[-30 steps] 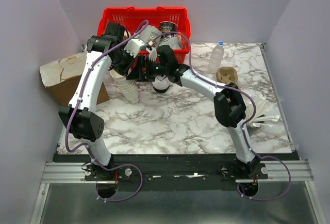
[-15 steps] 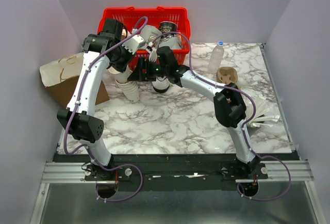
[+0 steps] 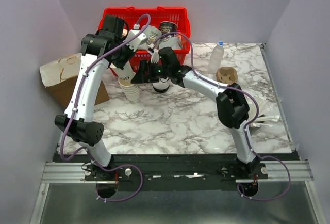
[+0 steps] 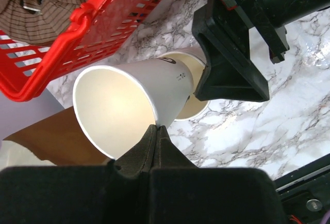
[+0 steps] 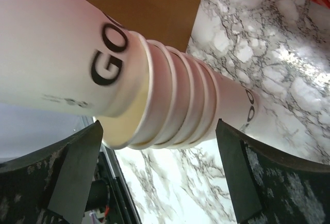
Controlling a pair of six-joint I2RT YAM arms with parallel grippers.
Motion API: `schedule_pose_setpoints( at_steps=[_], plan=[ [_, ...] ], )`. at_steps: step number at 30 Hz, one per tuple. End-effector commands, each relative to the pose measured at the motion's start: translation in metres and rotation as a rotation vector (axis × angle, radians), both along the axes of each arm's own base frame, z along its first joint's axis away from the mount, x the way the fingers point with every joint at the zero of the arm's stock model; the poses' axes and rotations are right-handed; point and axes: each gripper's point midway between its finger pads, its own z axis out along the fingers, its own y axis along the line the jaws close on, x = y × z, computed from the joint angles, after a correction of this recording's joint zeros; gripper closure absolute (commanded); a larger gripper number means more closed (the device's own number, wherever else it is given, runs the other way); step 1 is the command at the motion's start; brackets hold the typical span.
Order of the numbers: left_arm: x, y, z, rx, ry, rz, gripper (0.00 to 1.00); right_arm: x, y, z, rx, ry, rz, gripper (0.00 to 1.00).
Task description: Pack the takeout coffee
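Note:
My left gripper [image 4: 157,127] is shut on the rim of a single cream-white paper cup [image 4: 129,100] with no lid on it. It holds the cup tilted, its base still at the mouth of the stack of nested cups [image 5: 180,105]. In the top view this gripper [image 3: 122,59] and cup [image 3: 124,72] hang just in front of the red basket [image 3: 144,15]. My right gripper [image 5: 160,167] is open, one finger on each side of the stack [image 3: 131,90], with gaps showing. It shows in the top view [image 3: 140,74] too. No lid is in view.
Grey printed mugs [image 3: 167,30] lie in the basket. A brown paper bag [image 3: 64,77] lies at the left. A small bottle [image 3: 216,56] and a brown moulded holder [image 3: 227,74] stand at the back right. A white round object [image 3: 161,85] sits half hidden under the right arm.
My left arm has drawn back and up toward the basket, pulling the single cup out of the stack. The right gripper has stayed around the stack.

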Motion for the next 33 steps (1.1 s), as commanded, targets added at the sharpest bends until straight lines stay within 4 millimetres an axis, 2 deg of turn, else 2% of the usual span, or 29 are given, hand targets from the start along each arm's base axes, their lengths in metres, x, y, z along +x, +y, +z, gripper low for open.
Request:
schedule_pose_setpoints(
  at_steps=[1, 5, 6, 7, 9, 10, 11, 13, 14, 15, 16, 17, 18, 19, 20, 21, 22, 24, 25, 27, 28, 29, 31, 32, 33],
  plan=[
    [-0.024, 0.013, 0.027, 0.049, -0.035, 0.014, 1.00, 0.017, -0.042, -0.007, -0.099, -0.023, -0.060, 0.00],
    [-0.022, 0.019, 0.045, 0.059, -0.113, 0.033, 1.00, 0.011, -0.060, 0.011, -0.125, -0.147, -0.009, 0.00],
    [-0.020, 0.019, 0.050, 0.048, -0.134, 0.035, 1.00, 0.007, -0.063, 0.013, -0.130, -0.172, 0.015, 0.00],
    [-0.022, 0.019, 0.056, 0.041, -0.154, 0.040, 1.00, 0.000, -0.069, 0.007, -0.149, -0.187, 0.037, 0.00],
    [-0.022, 0.019, 0.061, 0.031, -0.175, 0.043, 1.00, -0.015, -0.072, 0.019, -0.135, -0.308, 0.152, 0.00],
    [-0.024, 0.019, 0.064, 0.027, -0.185, 0.047, 1.00, -0.027, -0.075, 0.009, -0.146, -0.336, 0.208, 0.03],
    [-0.024, 0.021, 0.064, 0.028, -0.188, 0.053, 1.00, -0.031, -0.078, 0.010, -0.170, -0.449, 0.266, 0.03],
    [-0.026, 0.023, 0.064, 0.034, -0.193, 0.057, 1.00, -0.040, -0.082, 0.000, -0.202, -0.525, 0.327, 0.05],
    [-0.027, 0.023, 0.064, 0.037, -0.194, 0.054, 1.00, -0.045, -0.087, -0.011, -0.228, -0.589, 0.388, 0.07],
    [-0.027, 0.023, 0.064, 0.038, -0.194, 0.056, 1.00, -0.055, -0.086, -0.007, -0.210, -0.637, 0.445, 0.11],
    [-0.028, 0.025, 0.066, 0.040, -0.203, 0.060, 1.00, -0.069, -0.084, -0.011, -0.208, -0.678, 0.518, 0.17],
    [-0.027, 0.027, 0.067, 0.045, -0.209, 0.073, 1.00, -0.077, -0.086, -0.020, -0.231, -0.806, 0.622, 0.20],
    [-0.026, 0.029, 0.071, 0.047, -0.223, 0.083, 1.00, -0.088, -0.085, -0.020, -0.240, -0.882, 0.691, 0.24],
    [-0.026, 0.030, 0.072, 0.048, -0.230, 0.091, 1.00, -0.105, -0.080, -0.026, -0.242, -0.945, 0.770, 0.30],
    [-0.025, 0.031, 0.075, 0.054, -0.243, 0.099, 1.00, -0.108, -0.078, -0.029, -0.251, -1.081, 0.843, 0.33],
    [-0.024, 0.032, 0.077, 0.053, -0.250, 0.107, 1.00, -0.114, -0.078, -0.039, -0.271, -1.116, 0.876, 0.36],
    [-0.023, 0.032, 0.078, 0.051, -0.253, 0.111, 1.00, -0.120, -0.072, -0.045, -0.273, -1.148, 0.915, 0.45],
    [-0.023, 0.032, 0.079, 0.047, -0.258, 0.113, 1.00, -0.121, -0.063, -0.048, -0.287, -1.240, 0.978, 0.56],
    [-0.023, 0.032, 0.079, 0.045, -0.256, 0.115, 1.00, -0.128, -0.057, -0.061, -0.290, -1.239, 1.029, 0.72],
    [-0.023, 0.032, 0.078, 0.046, -0.252, 0.114, 1.00, -0.125, -0.047, -0.067, -0.310, -1.311, 1.071, 0.85],
    [-0.022, 0.031, 0.076, 0.046, -0.247, 0.117, 1.00, -0.126, -0.035, -0.066, -0.311, -1.353, 1.081, 0.95],
    [-0.022, 0.033, 0.075, 0.050, -0.245, 0.122, 1.00, -0.124, -0.029, -0.080, -0.326, -1.365, 1.099, 1.00],
    [-0.021, 0.034, 0.073, 0.057, -0.239, 0.130, 1.00, -0.114, -0.013, -0.085, -0.366, -1.432, 1.072, 0.99],
    [-0.022, 0.035, 0.072, 0.057, -0.236, 0.133, 1.00, -0.113, -0.010, -0.098, -0.377, -1.439, 1.091, 0.99],
    [-0.024, 0.036, 0.070, 0.058, -0.230, 0.133, 1.00, -0.110, -0.006, -0.101, -0.384, -1.450, 1.088, 0.99]
  ],
)
